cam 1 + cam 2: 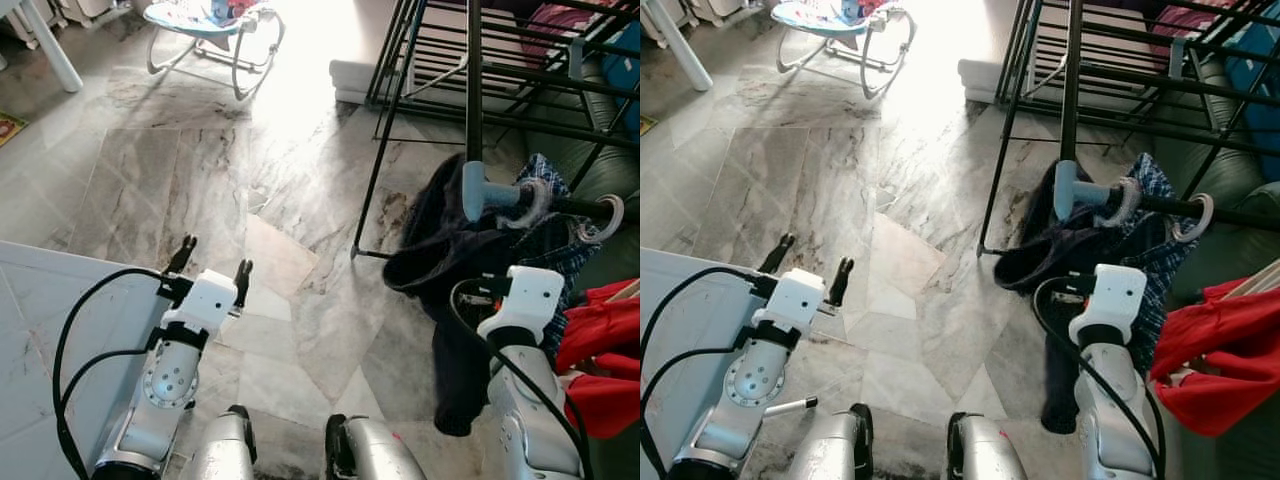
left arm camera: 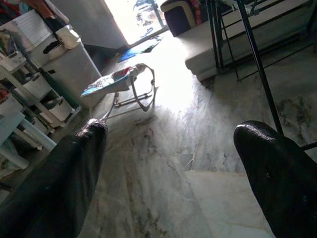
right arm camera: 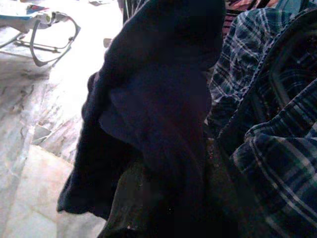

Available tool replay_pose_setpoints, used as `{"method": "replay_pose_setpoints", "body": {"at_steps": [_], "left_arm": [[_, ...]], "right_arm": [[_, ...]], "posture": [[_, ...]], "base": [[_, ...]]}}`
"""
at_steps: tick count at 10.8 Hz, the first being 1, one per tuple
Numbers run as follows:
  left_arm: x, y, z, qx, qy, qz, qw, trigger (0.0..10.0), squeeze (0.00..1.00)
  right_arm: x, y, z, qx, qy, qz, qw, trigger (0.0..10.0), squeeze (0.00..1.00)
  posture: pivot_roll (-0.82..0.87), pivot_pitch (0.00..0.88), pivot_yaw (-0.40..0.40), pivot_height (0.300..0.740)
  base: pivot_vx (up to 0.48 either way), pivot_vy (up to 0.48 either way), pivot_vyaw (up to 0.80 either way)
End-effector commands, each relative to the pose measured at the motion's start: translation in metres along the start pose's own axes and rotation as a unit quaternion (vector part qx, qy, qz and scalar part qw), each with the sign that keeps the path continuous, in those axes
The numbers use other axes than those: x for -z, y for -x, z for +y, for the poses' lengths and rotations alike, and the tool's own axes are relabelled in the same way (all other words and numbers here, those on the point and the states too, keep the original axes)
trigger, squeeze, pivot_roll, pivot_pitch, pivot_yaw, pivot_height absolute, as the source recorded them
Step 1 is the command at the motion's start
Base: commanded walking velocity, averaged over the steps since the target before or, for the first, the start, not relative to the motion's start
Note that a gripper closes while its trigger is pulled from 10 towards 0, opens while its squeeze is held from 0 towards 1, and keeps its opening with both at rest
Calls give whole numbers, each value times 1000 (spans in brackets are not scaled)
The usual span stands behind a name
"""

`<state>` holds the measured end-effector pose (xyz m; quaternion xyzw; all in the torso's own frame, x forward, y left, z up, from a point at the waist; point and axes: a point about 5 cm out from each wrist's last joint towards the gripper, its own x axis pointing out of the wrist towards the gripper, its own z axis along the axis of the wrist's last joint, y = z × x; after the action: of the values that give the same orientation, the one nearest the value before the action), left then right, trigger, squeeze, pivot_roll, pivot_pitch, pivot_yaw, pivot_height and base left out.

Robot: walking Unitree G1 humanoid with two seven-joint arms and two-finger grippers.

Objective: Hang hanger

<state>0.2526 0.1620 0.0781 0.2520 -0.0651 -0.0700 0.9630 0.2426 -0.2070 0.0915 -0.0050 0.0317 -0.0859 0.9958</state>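
A black rail (image 1: pixel 580 207) of the drying rack crosses at the right, above my right arm. White hanger hooks (image 1: pixel 608 218) curl over it. A dark navy garment (image 1: pixel 440 250) and a blue plaid shirt (image 1: pixel 545 175) hang bunched from there. My right gripper (image 1: pixel 530 280) is raised just under the rail and pushed into this clothing. In the right wrist view the navy cloth (image 3: pixel 158 99) covers it, with plaid (image 3: pixel 277 148) beside. My left gripper (image 1: pixel 217 253) is held over the marble floor, open and holding nothing, its fingers (image 2: pixel 54 188) wide apart.
The black rack's leg (image 1: pixel 380 160) slants down to the floor ahead on the right. Red clothing (image 1: pixel 600 340) lies at the far right beside a green sofa (image 1: pixel 600 170). A baby bouncer (image 1: pixel 210 30) stands far ahead. A white slab (image 1: pixel 40 300) sits at lower left.
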Motion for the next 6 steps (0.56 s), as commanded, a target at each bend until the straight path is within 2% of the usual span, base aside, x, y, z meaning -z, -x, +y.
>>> {"method": "replay_pose_setpoints", "body": {"at_steps": [1,3,4,6], "left_arm": [[5,3,-5,12,-4,14,1000,10000,0],[8,4,-5,3,-9,25,1000,10000,0],[8,5,-5,0,3,25,1000,10000,0],[5,5,-7,1,12,20,1000,10000,0]], "right_arm": [[-1,-1,-4,4,4,-4,1000,0,0],[-9,-7,-11,-18,46,-20,999,0,0],[-13,-13,-21,-20,40,-12,999,0,0],[-24,-25,-22,-29,63,-21,997,0,0]], "posture": [[1,185,-60,740],[5,184,-51,740],[-1,186,-48,740],[-1,188,-47,740]], "base": [[0,0,0],[0,0,0],[0,0,0],[0,0,0]]}}
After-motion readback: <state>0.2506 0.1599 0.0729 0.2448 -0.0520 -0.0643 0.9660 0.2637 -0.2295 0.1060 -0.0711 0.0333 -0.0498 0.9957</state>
